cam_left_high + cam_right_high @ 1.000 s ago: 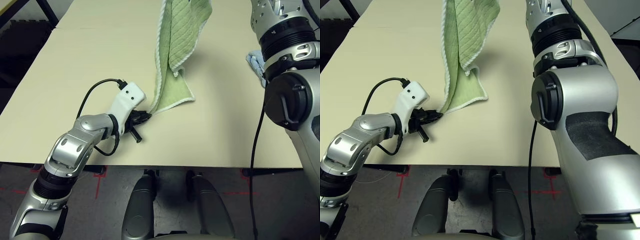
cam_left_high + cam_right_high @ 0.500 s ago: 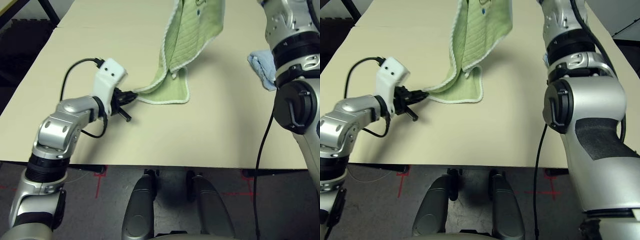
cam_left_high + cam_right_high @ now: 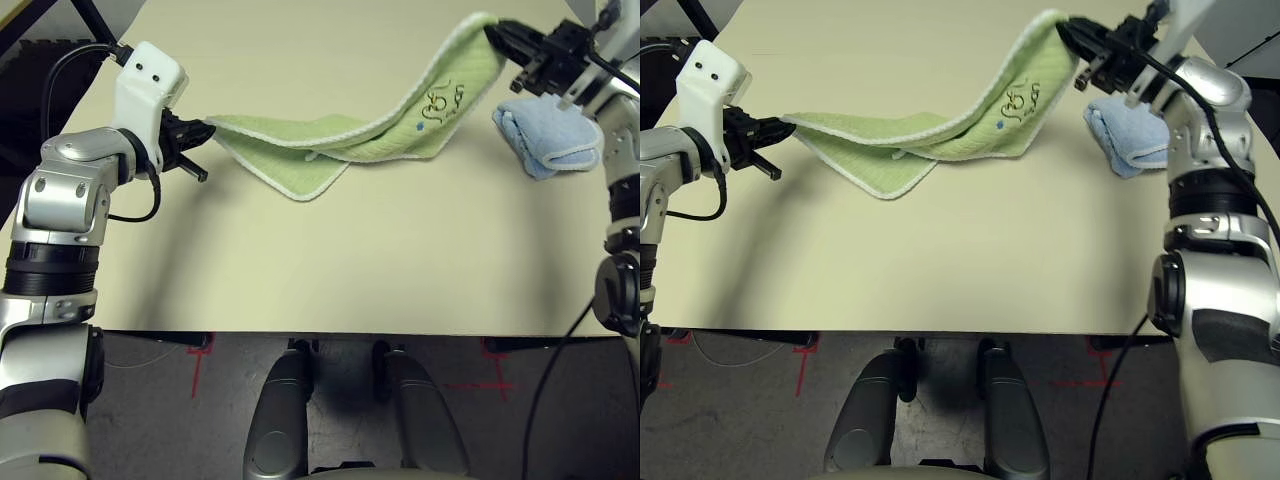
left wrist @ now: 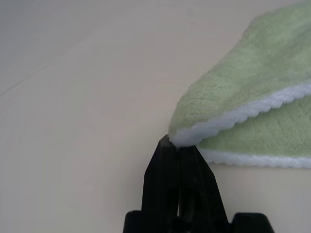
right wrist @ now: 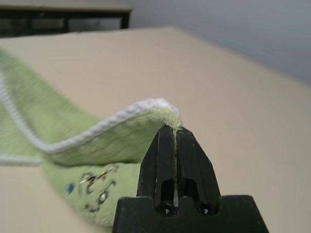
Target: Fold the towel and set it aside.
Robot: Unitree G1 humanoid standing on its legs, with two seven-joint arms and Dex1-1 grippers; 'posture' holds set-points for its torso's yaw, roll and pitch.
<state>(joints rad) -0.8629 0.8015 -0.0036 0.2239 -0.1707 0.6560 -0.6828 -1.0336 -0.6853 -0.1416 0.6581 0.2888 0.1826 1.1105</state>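
The towel (image 3: 350, 135), light green with white edging, stretches across the far half of the table between my two grippers, sagging in the middle onto the tabletop. Dark handwriting and a blue dot (image 3: 420, 126) show near its right end. My left gripper (image 3: 203, 130) is shut on the towel's left corner (image 4: 182, 138) at the table's left side. My right gripper (image 3: 497, 32) is shut on the towel's right corner (image 5: 167, 116), held up above the table at the far right.
A smaller light blue folded towel (image 3: 545, 140) lies at the table's right side, just under my right arm. The beige table (image 3: 330, 260) has bare surface between the green towel and its front edge. Dark floor and a black frame lie past the left edge.
The towel hung bunched from my raised right gripper; now it is drawn out sideways. My left gripper has moved left and farther back, and my right gripper has come down to the right.
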